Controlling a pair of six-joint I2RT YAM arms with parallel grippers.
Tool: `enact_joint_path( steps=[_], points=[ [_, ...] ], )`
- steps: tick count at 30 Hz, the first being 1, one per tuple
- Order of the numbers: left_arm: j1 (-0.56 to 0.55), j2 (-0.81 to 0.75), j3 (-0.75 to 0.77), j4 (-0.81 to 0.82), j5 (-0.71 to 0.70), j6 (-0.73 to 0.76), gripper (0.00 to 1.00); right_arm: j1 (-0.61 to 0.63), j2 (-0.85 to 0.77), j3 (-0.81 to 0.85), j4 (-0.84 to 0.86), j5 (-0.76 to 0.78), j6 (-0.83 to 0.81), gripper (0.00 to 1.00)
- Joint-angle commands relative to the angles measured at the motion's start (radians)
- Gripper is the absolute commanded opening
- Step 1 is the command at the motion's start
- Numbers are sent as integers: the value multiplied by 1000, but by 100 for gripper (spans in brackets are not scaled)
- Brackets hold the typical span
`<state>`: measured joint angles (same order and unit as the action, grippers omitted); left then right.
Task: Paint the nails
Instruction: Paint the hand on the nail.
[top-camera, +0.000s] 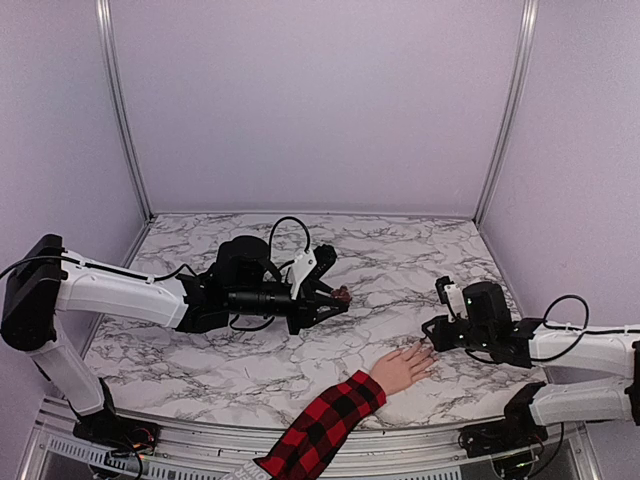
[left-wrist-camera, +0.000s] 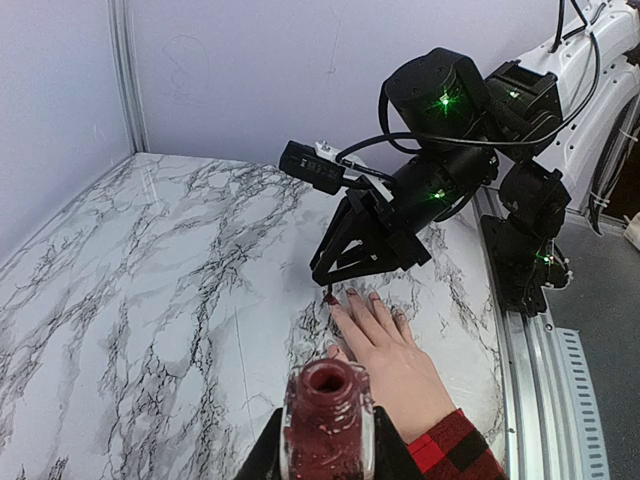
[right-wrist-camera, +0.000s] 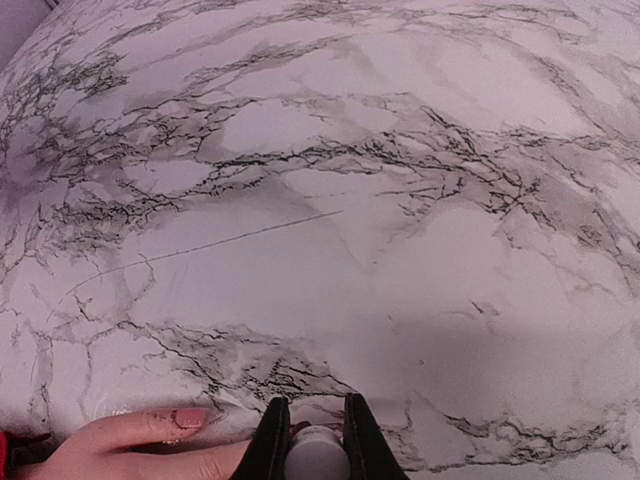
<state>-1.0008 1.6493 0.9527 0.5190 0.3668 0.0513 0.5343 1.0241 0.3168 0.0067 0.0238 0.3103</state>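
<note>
A pale hand (top-camera: 403, 368) in a red-and-black plaid sleeve (top-camera: 325, 425) lies flat at the table's front. In the left wrist view its nails (left-wrist-camera: 352, 294) on the long fingers look dark red. My right gripper (top-camera: 432, 335) is shut on the white cap (right-wrist-camera: 318, 455) of the polish brush, and the brush tip (left-wrist-camera: 331, 298) touches the index fingernail. The thumbnail (right-wrist-camera: 190, 417) looks plain pink. My left gripper (top-camera: 335, 295) is shut on the open dark-red polish bottle (left-wrist-camera: 327, 415) and holds it upright to the left of the hand.
The marble-patterned table (top-camera: 400, 260) is walled by pale panels with metal posts (top-camera: 125, 110). The right arm's base and cables (left-wrist-camera: 530, 240) stand beyond the hand. A metal rail (top-camera: 200, 440) runs along the front edge.
</note>
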Motion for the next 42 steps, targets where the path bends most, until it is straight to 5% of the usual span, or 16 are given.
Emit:
enact_joint_path(
  steps=[1,25,42],
  points=[
    [6,-16,0,47,8,-2,0,-5,23,43,5,9,2,0],
    [8,-28,-8,53,3,2,0,-6,45,52,-41,100,55,0],
    [11,-55,-37,74,3,11,0,-5,-91,20,-38,126,48,0]
  ],
)
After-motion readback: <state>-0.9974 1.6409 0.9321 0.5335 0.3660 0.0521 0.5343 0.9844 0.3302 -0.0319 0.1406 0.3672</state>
